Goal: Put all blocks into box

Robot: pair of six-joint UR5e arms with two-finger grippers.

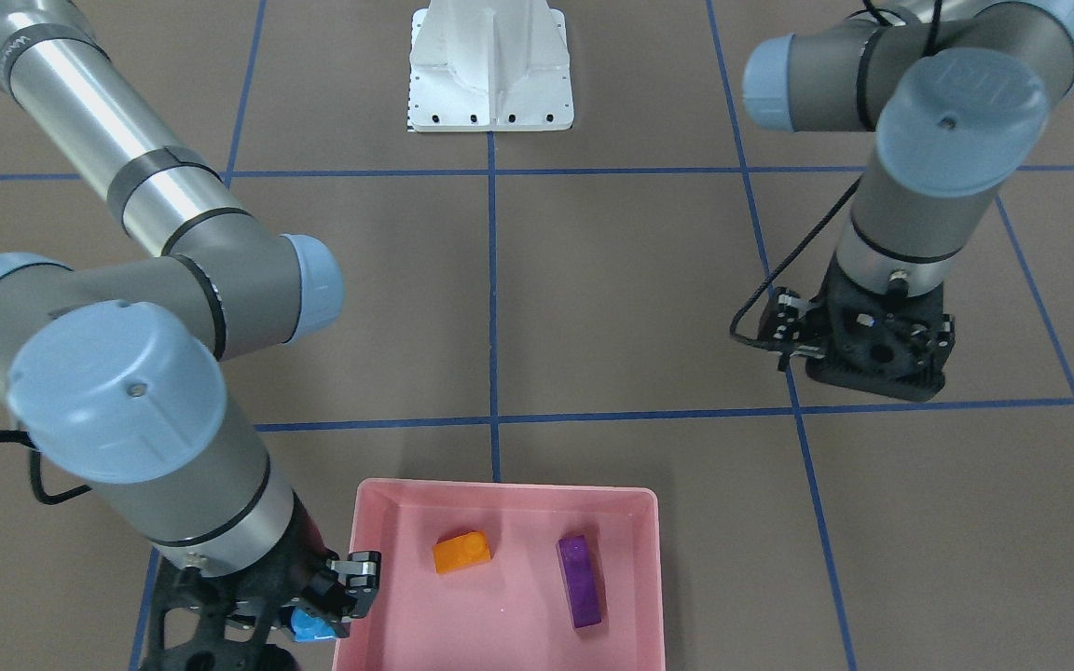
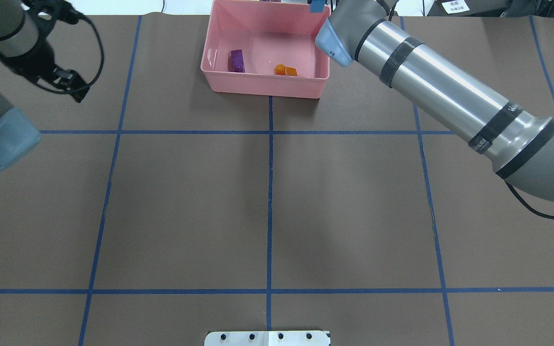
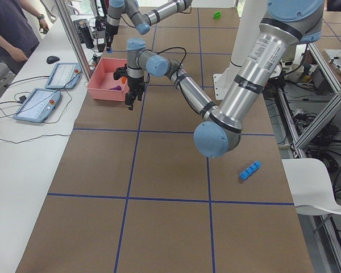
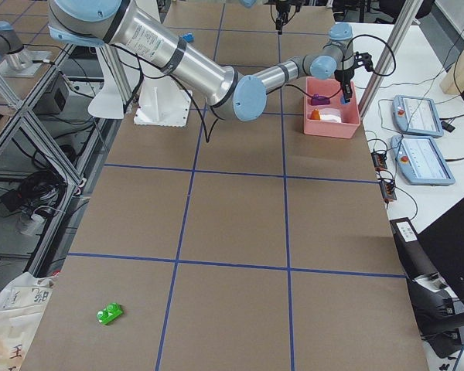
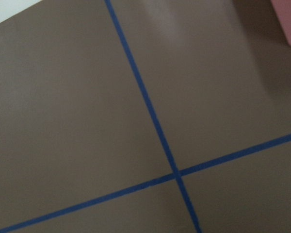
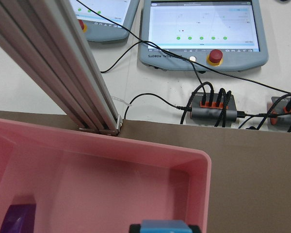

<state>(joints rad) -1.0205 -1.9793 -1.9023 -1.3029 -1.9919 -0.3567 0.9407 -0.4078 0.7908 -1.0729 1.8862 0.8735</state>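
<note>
The pink box (image 1: 509, 634) stands at the table's far edge and holds the orange one-stud brick (image 1: 461, 552) and the purple oblong brick (image 1: 579, 581). My right gripper (image 1: 315, 624) is shut on the small blue one-stud brick (image 1: 311, 630), held above the box's side wall. The brick shows at the bottom of the right wrist view (image 6: 166, 226) over the box (image 6: 136, 170). My left gripper (image 1: 859, 359) hangs over bare table beside the box, empty, jaws apparently open. The long blue brick (image 3: 249, 170) and the green brick (image 4: 109, 313) lie far off on the table.
The white metal base (image 1: 490, 75) stands at the robot's side of the table. Beyond the box are an aluminium post (image 6: 63, 73), cables and touch-screen pendants (image 6: 203, 29). An operator (image 3: 14, 28) stands near the box end.
</note>
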